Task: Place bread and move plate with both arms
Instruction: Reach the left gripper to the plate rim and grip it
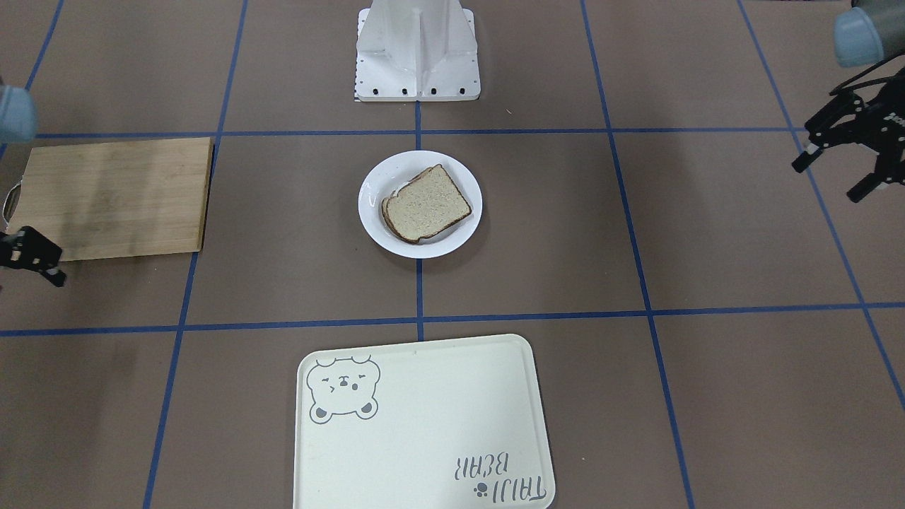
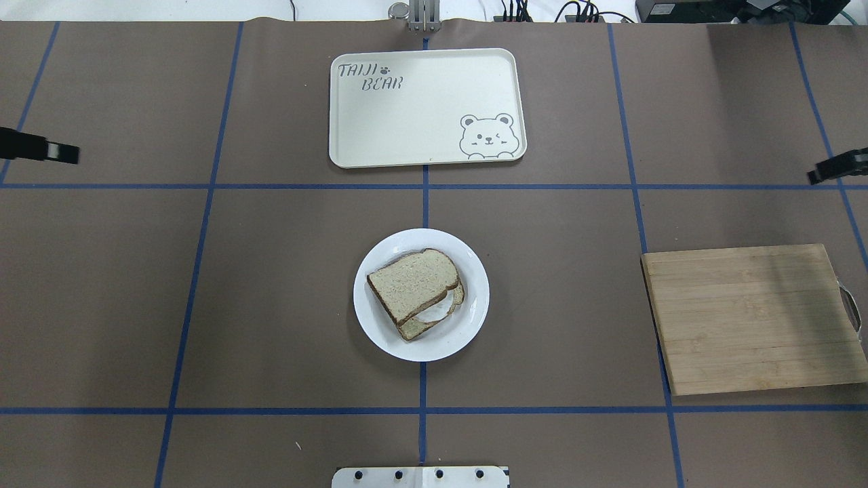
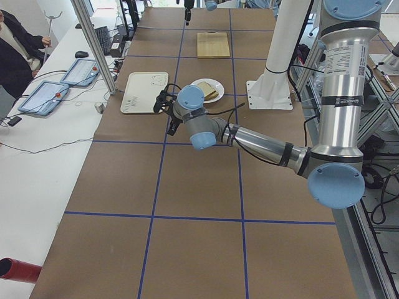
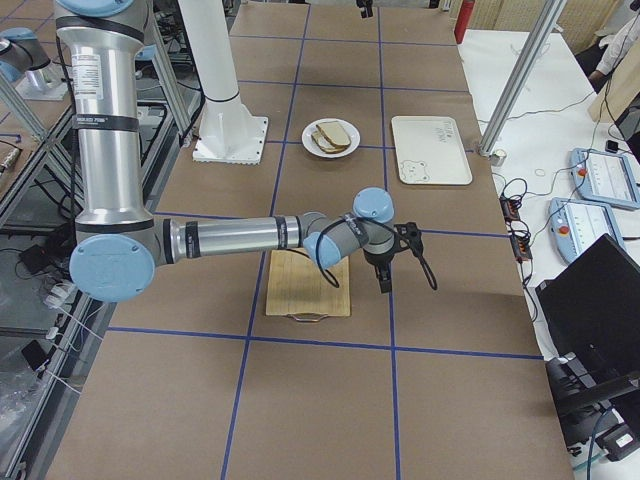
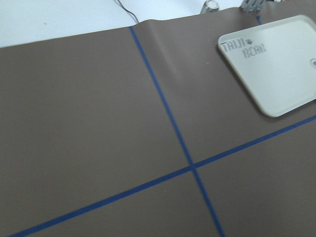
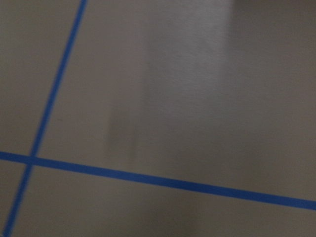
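The plain slice of bread [image 2: 413, 281] lies on the white plate [image 2: 468, 325] at the table's middle. It rests on a second slice [image 2: 415, 330], with a bit of white egg showing between them. Bread [image 1: 426, 205] and plate [image 1: 375, 230] also show in the front view. My left gripper [image 1: 828, 182] is open and empty, far out to the plate's side, and shows at the overhead view's left edge [image 2: 47, 150]. My right gripper [image 1: 32, 258] hangs near the wooden board's corner. Only part of it shows [image 2: 837, 168], but it is open.
A wooden cutting board [image 2: 753, 318] lies on my right side. A cream tray with a bear drawing [image 2: 420, 108] lies beyond the plate at the far edge. The white robot base mount [image 1: 417, 56] stands on the near side.
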